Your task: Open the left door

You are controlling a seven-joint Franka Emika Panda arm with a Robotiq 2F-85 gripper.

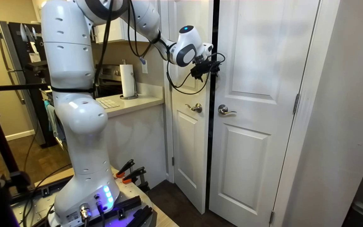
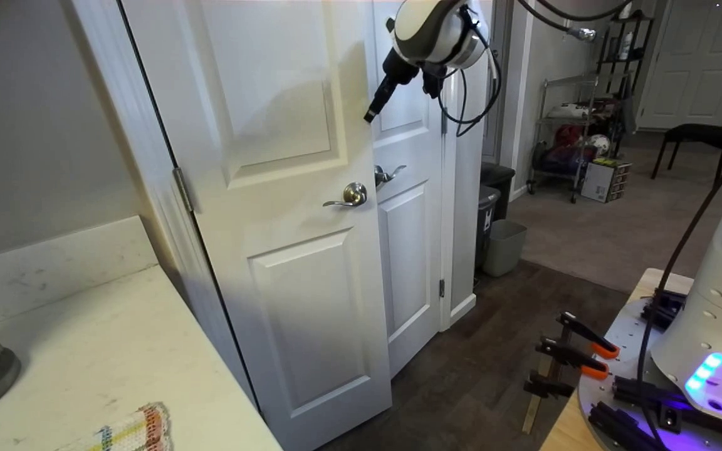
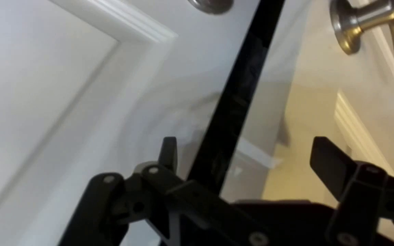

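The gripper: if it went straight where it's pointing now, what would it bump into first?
Probably the left door, near its free edge beside the dark gap. But the open gripper might touch the right door first; depth is hard to judge here.

I see the pale countertop (image 2: pixel 116 332) bearing a paper-towel stand (image 1: pixel 129 97) and a multicoloured cloth (image 2: pixel 132 432), and my arm's base (image 1: pixel 83 189) standing on a metal plate (image 2: pixel 628 333) atop a wooden tabletop (image 2: pixel 571 432).
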